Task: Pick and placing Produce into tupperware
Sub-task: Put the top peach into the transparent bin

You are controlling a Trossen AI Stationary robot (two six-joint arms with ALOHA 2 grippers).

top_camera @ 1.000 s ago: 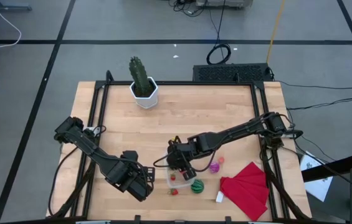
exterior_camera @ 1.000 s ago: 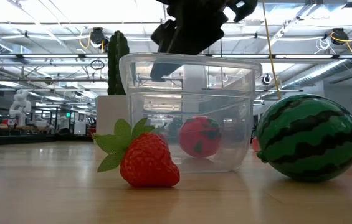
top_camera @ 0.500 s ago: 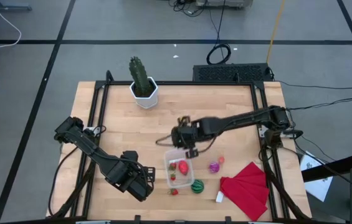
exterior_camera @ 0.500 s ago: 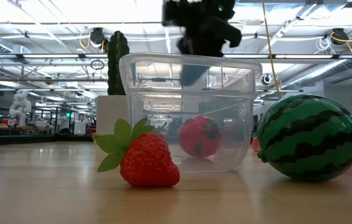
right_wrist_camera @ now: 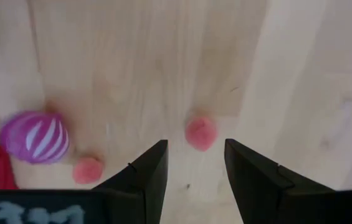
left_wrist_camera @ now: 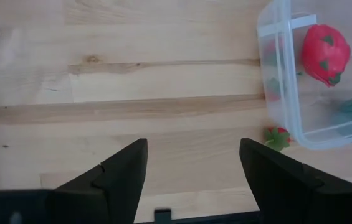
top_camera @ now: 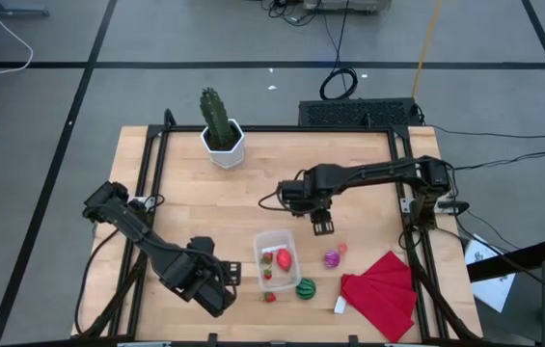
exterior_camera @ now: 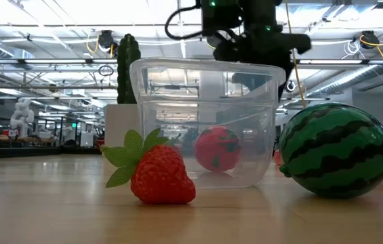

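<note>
Nearest the low camera: a bumpy red strawberry with green felt-like leaves, lying on the pale wood table just in front of the tupperware. Beside it, a glossy round watermelon, dark and light green stripes, close by the container's side. Behind both, the clear thin-walled tub itself, rectangular with rounded corners, holding a red strawberry-like piece (seen through the plastic) and, from above, a smaller red bit too.

Near the front edge, left of the container: left gripper, fingers spread wide over bare wood, holding nothing.

Further back, beyond the tub's far corner: right gripper, raised above the table, dark fingers parted and empty. Under it in the right wrist view, a small fuzzy pink ball showing between the fingers, another pink ball off to one side, and a purple ball with white stripes next to that. To the right of those, a folded red cloth, matte and angular.

At the far edge: a tall ribbed green cactus in a faceted white pot.
</note>
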